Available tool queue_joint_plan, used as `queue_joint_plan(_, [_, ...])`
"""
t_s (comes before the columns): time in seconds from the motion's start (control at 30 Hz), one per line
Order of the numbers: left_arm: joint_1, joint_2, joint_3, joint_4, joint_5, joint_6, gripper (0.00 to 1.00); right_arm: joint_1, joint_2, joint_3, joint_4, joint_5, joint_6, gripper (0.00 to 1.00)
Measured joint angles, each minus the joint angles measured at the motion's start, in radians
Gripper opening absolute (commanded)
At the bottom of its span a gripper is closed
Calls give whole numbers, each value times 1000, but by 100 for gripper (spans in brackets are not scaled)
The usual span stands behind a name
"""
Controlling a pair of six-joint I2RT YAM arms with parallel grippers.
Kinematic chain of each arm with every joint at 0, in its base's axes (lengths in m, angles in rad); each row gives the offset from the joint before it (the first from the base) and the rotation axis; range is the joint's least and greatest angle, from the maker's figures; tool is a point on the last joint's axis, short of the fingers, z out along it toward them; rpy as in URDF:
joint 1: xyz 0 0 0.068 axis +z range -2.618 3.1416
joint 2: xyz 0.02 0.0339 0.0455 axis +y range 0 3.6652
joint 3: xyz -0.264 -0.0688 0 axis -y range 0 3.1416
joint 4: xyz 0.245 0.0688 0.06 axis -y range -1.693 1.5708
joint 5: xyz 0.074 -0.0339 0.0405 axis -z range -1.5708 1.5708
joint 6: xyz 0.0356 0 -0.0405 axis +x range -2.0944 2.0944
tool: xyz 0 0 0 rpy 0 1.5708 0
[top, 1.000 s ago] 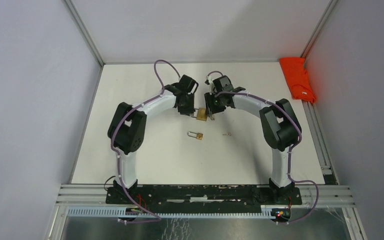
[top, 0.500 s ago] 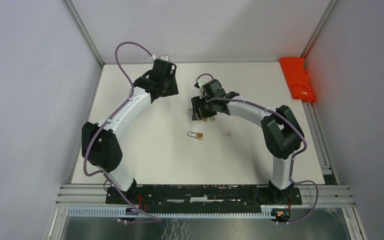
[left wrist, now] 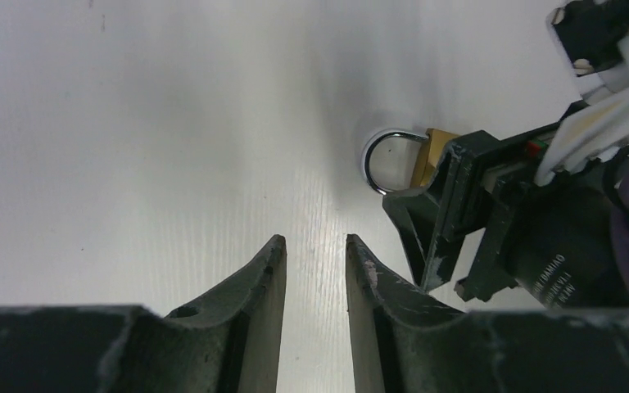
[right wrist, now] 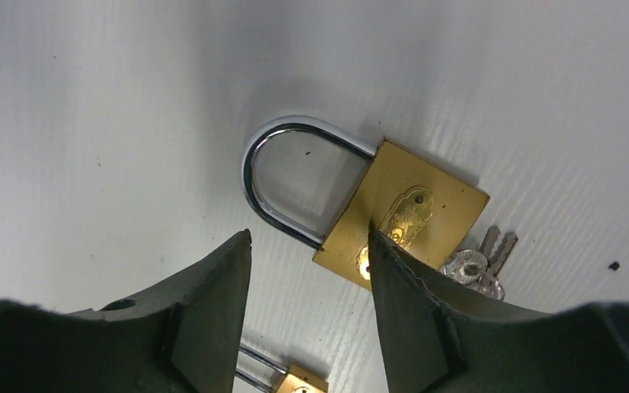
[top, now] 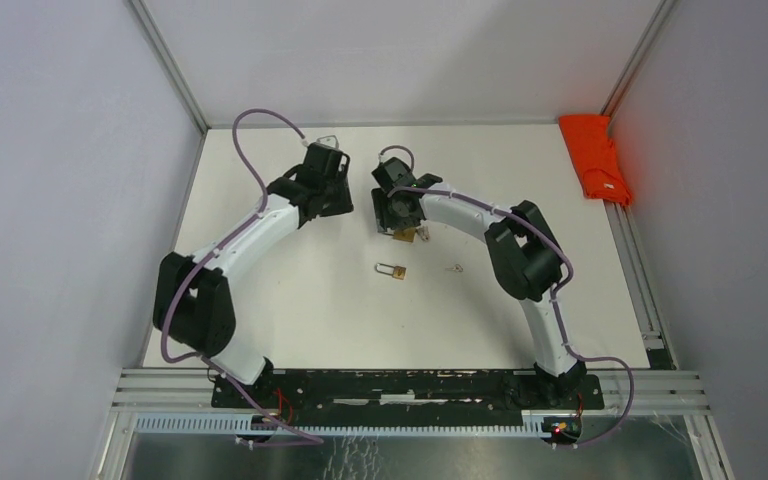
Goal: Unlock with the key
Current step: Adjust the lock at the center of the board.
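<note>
Now, starting at the left, the left gripper (left wrist: 314,246) hangs over bare worktop (left wrist: 131,123), released, its 2 fingers parted with nothing between them. It sits a little apart from the lock.

At the centre of the overhead view, the brass padlock (right wrist: 401,209) lies flat on the worktop. In the right wrist view its shackle arches toward the upper left and looks seated in the body. The right gripper (right wrist: 309,237) hovers directly over it, also released, its jaws wide and straddling the near shackle leg and the corner of the body. I cannot tell whether its right finger touches the brass. A bunch of keys (right wrist: 479,260) pokes out at the body's lower-right edge, but the finger hides whether 1 of them sits in the keyway.

The step in hand looks like taking a fresh hold. To do it well:
- 1 gripper should pinch the brass body across its flat faces, clear of the shackle, so the shackle can spring free.
- The other should take the key's bow squarely and turn about the key's own axis, without levering sideways.
- Close gently, because a lock lying flat will probably skid.
- Leave alone the small padlock (top: 393,270) just below and the loose key (top: 453,267) right of that.
</note>
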Motion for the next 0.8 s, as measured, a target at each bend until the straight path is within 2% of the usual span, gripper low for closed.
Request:
queue_joint_plan(0.33, [-1, -183, -104, 74, -15, -23, 39, 27, -40, -69, -69, 180, 88, 61])
queue_joint_plan(0.8, [-36, -284, -169, 94, -14, -31, 39, 51, -39, -74, -92, 177, 218, 60])
